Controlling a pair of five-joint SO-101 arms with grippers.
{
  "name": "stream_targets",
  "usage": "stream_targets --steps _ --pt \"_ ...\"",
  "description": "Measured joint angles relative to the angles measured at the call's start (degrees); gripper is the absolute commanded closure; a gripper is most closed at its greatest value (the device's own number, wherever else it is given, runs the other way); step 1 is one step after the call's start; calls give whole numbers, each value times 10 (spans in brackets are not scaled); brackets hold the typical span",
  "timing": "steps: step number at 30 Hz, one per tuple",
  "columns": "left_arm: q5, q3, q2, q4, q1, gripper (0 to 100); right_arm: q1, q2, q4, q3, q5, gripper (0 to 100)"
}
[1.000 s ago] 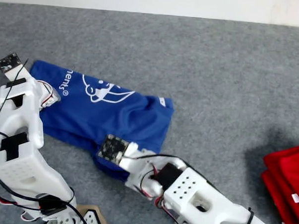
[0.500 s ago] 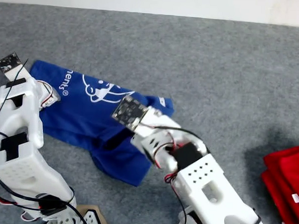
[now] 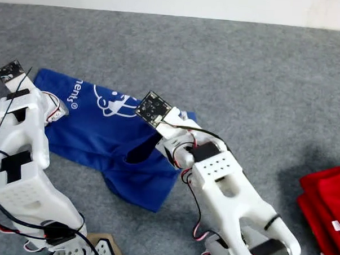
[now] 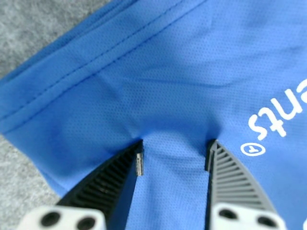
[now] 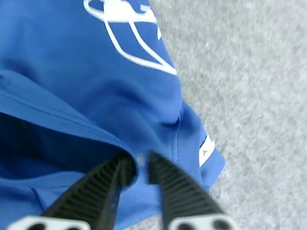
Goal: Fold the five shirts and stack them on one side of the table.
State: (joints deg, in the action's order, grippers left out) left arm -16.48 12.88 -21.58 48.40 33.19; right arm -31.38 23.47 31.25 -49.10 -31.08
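A blue shirt [image 3: 96, 133] with white print lies partly folded at the table's left. My left gripper [image 4: 175, 151] stands open at the shirt's left end, its two fingertips pressed down on the blue shirt [image 4: 192, 72] with the cloth stretched between them. My right gripper [image 5: 139, 163] is slightly open at a fold of the blue shirt [image 5: 96, 72]. In the high view the right gripper [image 3: 166, 129] and that fold are raised above the shirt's middle, near its right end. A corner of the shirt still lies flat toward the table's front.
Red shirts [image 3: 324, 210] lie stacked at the table's right edge. Bare grey table [image 3: 256, 92] stretches between them and the blue shirt. A small brown piece [image 3: 102, 241] sits by the left arm's base.
My right gripper has risen from the shirt's front edge and moved toward the back, drawing the blue cloth up and over with it. The left arm has kept still.
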Motion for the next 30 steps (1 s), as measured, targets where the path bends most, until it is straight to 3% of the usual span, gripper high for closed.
stream_targets --steps 8,13,15,17,19,23,25,30 --pt "-1 16 3 -9 0 780 5 -23 -11 33 0 739" --pt "-1 16 3 -9 0 780 5 55 28 61 0 740" --pt "-1 16 3 -9 0 780 5 105 67 69 4 769" --pt "-1 16 3 -9 0 780 -3 156 119 69 27 863" --pt "-1 16 3 -9 0 780 -40 200 178 68 43 980" --pt "-1 16 3 -9 0 780 -168 278 265 4 55 991" --pt "-1 16 3 -9 0 780 -205 294 259 -33 62 991" --pt "-1 16 3 -9 0 780 -219 266 174 -76 97 991"
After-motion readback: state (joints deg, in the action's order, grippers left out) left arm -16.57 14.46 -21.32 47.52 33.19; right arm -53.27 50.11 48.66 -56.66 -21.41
